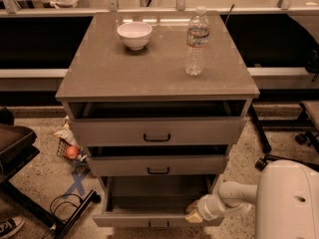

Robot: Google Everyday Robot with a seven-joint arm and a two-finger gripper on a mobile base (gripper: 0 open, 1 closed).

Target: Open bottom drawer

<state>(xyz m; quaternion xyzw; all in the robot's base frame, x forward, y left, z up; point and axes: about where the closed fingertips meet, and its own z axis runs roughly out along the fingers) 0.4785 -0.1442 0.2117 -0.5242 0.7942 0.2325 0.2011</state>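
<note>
The grey-beige cabinet (154, 78) has three drawers. The bottom drawer (149, 218) is pulled out, and its plain grey interior (157, 193) shows. Its small dark handle (158, 224) sits at the lower edge of the view. My gripper (193, 215) is at the right end of the bottom drawer's front edge, at the end of the white arm (227, 200) coming from the lower right. The middle drawer (158, 166) and the top drawer (157, 132) stand slightly out.
A white bowl (134, 35) and a clear water bottle (197, 41) stand on the cabinet top. A dark chair (15, 148) is at the left, with cables (65, 208) and an apple in a small basket (72, 152) on the floor. Chair legs (279, 148) stand at the right.
</note>
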